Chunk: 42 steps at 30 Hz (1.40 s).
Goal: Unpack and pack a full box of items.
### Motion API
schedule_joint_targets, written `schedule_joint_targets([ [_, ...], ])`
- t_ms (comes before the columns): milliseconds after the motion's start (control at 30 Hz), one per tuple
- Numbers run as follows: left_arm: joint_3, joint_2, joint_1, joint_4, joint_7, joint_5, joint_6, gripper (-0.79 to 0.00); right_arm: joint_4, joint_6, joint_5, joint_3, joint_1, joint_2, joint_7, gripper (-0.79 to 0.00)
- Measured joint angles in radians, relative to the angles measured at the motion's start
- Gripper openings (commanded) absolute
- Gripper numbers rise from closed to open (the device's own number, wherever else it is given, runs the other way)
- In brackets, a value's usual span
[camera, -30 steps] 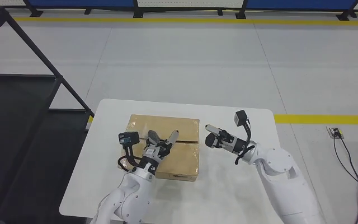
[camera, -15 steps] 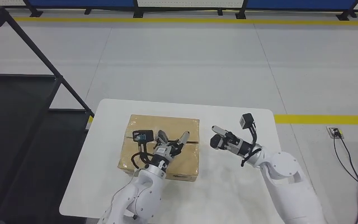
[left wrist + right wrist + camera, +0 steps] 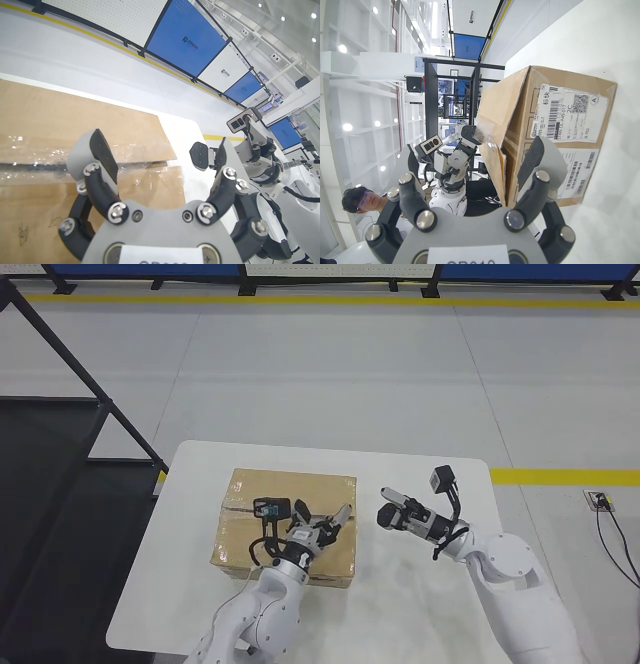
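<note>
Box (image 3: 290, 489) lies under left tool (image 3: 322, 514), just beside right tool (image 3: 384, 509).

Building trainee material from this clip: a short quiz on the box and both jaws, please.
1. True or false: the box on the table has its top flaps spread wide open.
2. The left jaws are: A) shut on tape, B) open above the box top, C) resting on the floor.
3. Fill in: the box side facing the right jaws carries printed ____.
Key: 1 false; 2 B; 3 labels.
</note>
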Motion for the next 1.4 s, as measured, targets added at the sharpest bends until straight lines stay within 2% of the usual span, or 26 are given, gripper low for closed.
schedule_joint_targets([
  [233,0.021,-0.012,-0.002,0.001,-0.008,0.009,-0.010,0.000,0.001,-0.020,0.013,0.007,-0.004,0.004,-0.015,0.000],
  [367,-0.022,-0.009,0.044,-0.084,-0.023,-0.050,-0.046,0.000,-0.033,-0.060,0.026,0.030,-0.020,0.009,-0.048,0.000],
  [467,-0.111,0.003,0.109,-0.195,-0.034,-0.117,-0.081,0.000,-0.088,-0.073,0.026,0.040,-0.024,0.012,-0.048,0.000],
  [533,-0.203,0.014,0.169,-0.272,-0.040,-0.177,-0.105,0.000,-0.131,-0.056,0.001,0.027,-0.011,0.014,-0.034,0.000],
  [633,-0.365,0.030,0.259,-0.339,-0.047,-0.252,-0.146,0.000,-0.170,-0.012,-0.040,-0.024,0.036,0.010,-0.012,0.000],
  [800,-0.629,0.048,0.411,-0.338,-0.039,-0.374,-0.236,0.000,-0.127,0.057,-0.087,-0.164,0.172,-0.013,-0.003,0.000],
  [933,-0.756,0.053,0.496,-0.295,-0.040,-0.453,-0.308,0.000,-0.024,0.081,-0.080,-0.284,0.281,-0.044,-0.004,0.000],
  [1067,-0.798,0.054,0.533,-0.246,-0.044,-0.483,-0.343,0.000,0.069,0.053,-0.052,-0.370,0.356,-0.073,-0.012,0.000],
  [1200,-0.801,0.055,0.535,-0.214,-0.053,-0.484,-0.367,0.000,0.095,-0.002,-0.029,-0.393,0.378,-0.086,-0.030,0.000],
  [1400,-0.787,0.055,0.529,-0.211,-0.063,-0.479,-0.384,0.000,0.179,0.062,-0.038,-0.456,0.413,-0.108,-0.022,0.000],
])
